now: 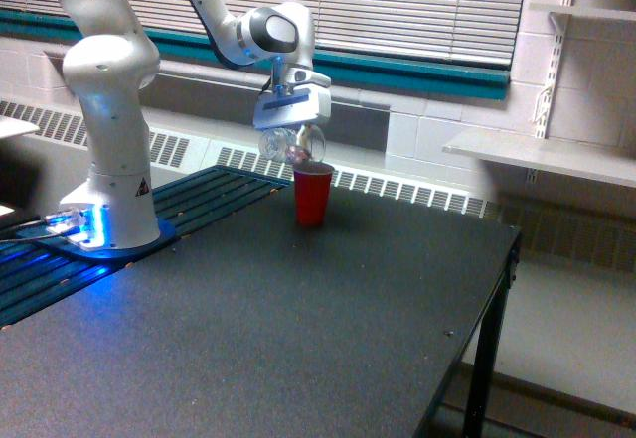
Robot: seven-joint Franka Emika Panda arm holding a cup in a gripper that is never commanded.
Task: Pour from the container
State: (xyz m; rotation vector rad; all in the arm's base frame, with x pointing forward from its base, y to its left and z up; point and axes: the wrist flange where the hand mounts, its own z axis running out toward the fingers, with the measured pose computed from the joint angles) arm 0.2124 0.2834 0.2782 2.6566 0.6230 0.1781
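The container (291, 145) is a clear plastic jar held in the air by my gripper (290, 132), which is shut on it. It is tipped steeply, its mouth pointing toward the exterior view's right and down, just above the rim of the red cup (312, 195). A few brownish-pink pieces show near its mouth; most of its body looks see-through. The red cup stands upright on the black table (298, 329), toward the far edge.
The arm's white base (109, 190) stands at the exterior view's left on a dark slatted platform (189, 200) with a blue light. A white shelf (547, 155) hangs on the wall at the right. The table's right edge (497, 289) drops to the floor.
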